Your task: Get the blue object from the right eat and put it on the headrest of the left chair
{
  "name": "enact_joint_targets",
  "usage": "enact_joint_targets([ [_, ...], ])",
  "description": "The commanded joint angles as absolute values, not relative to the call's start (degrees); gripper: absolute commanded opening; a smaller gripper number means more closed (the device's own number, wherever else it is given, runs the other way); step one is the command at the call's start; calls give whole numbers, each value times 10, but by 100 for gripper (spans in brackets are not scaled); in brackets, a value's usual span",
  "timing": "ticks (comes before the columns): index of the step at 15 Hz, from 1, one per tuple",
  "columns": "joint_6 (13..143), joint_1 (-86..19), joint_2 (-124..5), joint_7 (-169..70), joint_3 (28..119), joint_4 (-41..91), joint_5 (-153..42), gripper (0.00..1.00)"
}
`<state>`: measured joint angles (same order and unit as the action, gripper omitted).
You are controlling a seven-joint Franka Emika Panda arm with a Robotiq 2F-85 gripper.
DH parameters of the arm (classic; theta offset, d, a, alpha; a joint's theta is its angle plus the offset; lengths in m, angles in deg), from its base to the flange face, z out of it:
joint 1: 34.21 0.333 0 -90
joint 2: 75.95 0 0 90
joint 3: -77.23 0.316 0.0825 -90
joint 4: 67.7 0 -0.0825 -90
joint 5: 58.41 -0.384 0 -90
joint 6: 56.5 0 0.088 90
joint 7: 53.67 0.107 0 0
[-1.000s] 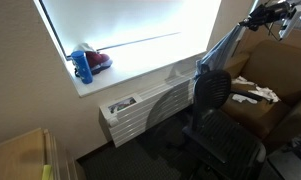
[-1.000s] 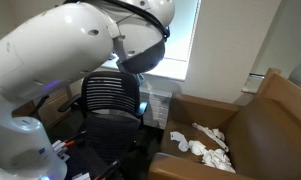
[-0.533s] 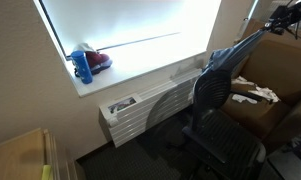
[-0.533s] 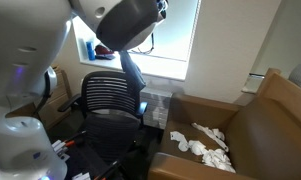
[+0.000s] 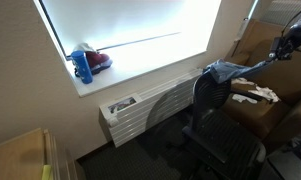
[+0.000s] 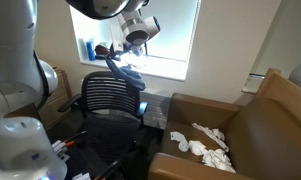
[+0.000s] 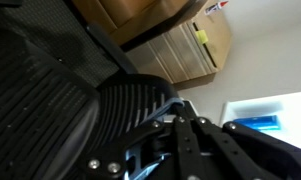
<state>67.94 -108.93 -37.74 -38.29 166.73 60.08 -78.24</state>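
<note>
blue cloth lying over the chair top, my fingers pinched on one end

the blue cloth (image 5: 223, 70) lies across the top edge of the black office chair (image 5: 212, 100), right of centre in an exterior view, with one end drawn out in a thin line to my gripper (image 5: 279, 52) at the upper right. in the wrist view my fingers (image 7: 182, 128) stand close together at the bottom of the frame with a sliver of blue between them, so i judge them clamped on fabric. the cloth looks light and limp: it will sag, and may slide off the chair's rim unless it hangs evenly on both sides. a pinch at the edge suits it
</note>
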Motion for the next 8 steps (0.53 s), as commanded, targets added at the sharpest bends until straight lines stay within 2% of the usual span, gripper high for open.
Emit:
enact_joint_targets([
  [1,658,-979,-392,-353,1509,583,-712,26],
  [2,653,-1010,-452,-432,1546,593,-816,2],
  [4,654,-954,-451,-432,1474,590,-801,15],
  [6,654,-946,-449,-427,1468,587,-799,26],
  [8,654,-946,-450,-425,1468,583,-800,26],
])
